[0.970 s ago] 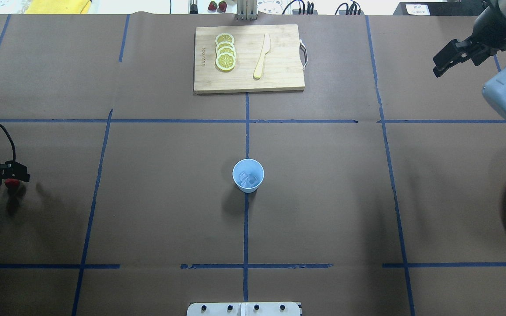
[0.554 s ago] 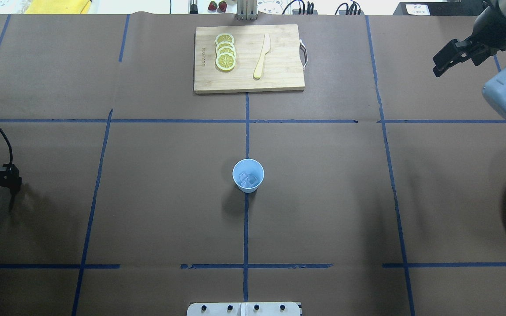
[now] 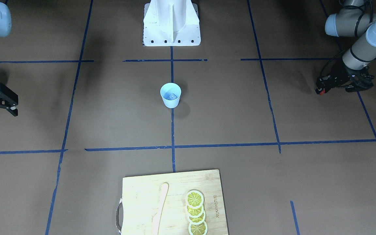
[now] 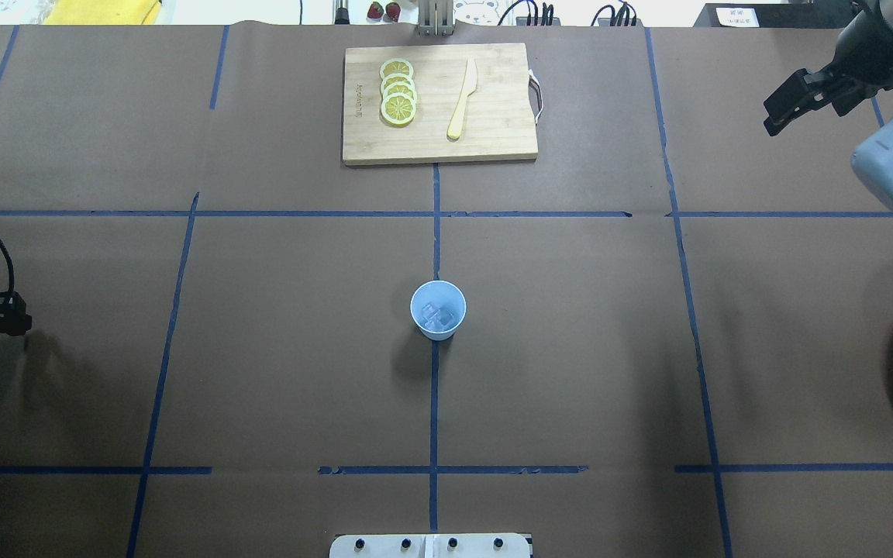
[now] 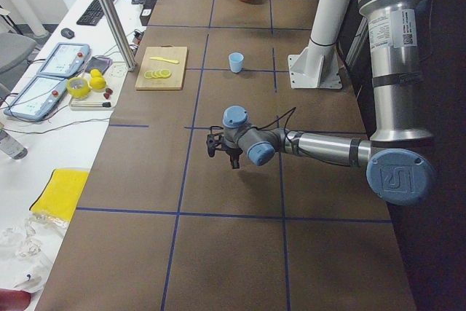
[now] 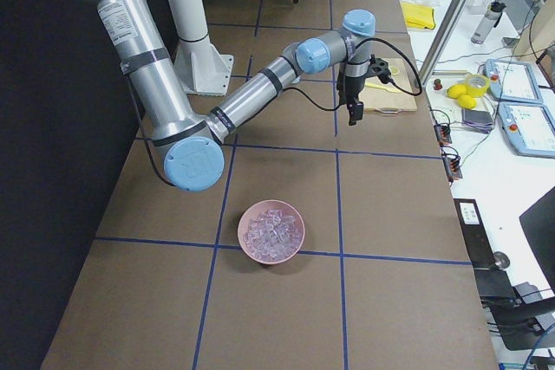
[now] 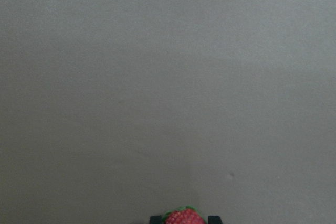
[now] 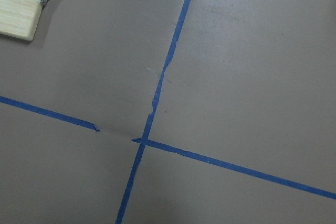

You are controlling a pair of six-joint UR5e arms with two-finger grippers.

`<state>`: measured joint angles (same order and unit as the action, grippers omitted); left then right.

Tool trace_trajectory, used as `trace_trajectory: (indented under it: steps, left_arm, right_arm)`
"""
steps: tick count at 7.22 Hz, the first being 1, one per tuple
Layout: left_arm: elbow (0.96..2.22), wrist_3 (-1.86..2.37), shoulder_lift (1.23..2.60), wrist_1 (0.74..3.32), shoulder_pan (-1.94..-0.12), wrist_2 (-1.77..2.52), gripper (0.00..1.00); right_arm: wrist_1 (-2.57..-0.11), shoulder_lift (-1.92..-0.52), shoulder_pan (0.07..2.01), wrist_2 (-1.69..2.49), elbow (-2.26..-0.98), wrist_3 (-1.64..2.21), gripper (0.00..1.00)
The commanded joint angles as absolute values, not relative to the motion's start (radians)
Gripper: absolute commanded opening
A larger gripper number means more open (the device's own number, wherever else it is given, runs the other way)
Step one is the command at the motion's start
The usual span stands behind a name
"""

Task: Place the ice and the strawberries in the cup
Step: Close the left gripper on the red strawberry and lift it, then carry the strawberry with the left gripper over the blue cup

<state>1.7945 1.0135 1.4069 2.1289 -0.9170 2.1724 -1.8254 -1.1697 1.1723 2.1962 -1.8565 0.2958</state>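
Gripping strawberry (image 7: 184, 217) in left fingers (image 7: 214, 219), above desk's left edge. To deliver: carry straight toward right edge, to cup (image 4: 439, 334) at desk centre, well apart, ice (image 4: 437, 314) already inside. Right fingers (image 3: 2, 93) spread, empty, near far right corner.

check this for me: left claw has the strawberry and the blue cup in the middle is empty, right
Not quite: the cup is not empty. The overhead exterior view shows clear ice cubes lying inside it. The rest holds: the left claw has the strawberry, and the cup stands in the middle.
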Motion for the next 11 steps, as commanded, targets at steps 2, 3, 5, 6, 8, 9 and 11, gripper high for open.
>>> trace_trajectory:
  steps: [2, 3, 5, 6, 8, 9, 11]
  left_arm:
    - [2.026, 1.014, 1.547, 1.744, -0.928, 2.184, 0.0]
    - [2.025, 1.035, 1.663, 1.671, -0.925, 2.183, 0.0]
    - [2.023, 1.077, 1.916, 1.422, -0.904, 2.18, 0.0]
    - [2.022, 1.109, 2.001, 1.345, -0.884, 2.18, 0.0]
    - [2.011, 1.242, 2.089, 1.331, -0.798, 2.178, 0.0]
    - [1.99, 1.294, 2.145, 1.331, -0.763, 2.168, 0.0]
    - [1.948, 1.339, 2.209, 1.336, -0.666, 2.077, 0.0]
  right_arm:
    - [-1.827, -1.198, 1.205, 2.197, -1.852, 0.246, 0.99]
    - [-1.827, -1.23, 1.254, 2.197, -1.836, 0.179, 0.99]
    - [-1.806, -1.258, 1.391, 2.304, -1.697, -0.023, 0.99]
    - [-1.772, -1.27, 1.464, 2.359, -1.602, -0.14, 0.99]
    - [-1.668, -1.337, 1.576, 2.439, -1.456, -0.291, 0.99]
    - [-1.622, -1.368, 1.606, 2.439, -1.424, -0.342, 0.99]
    - [-1.6, -1.414, 1.621, 2.378, -1.425, -0.347, 0.99]
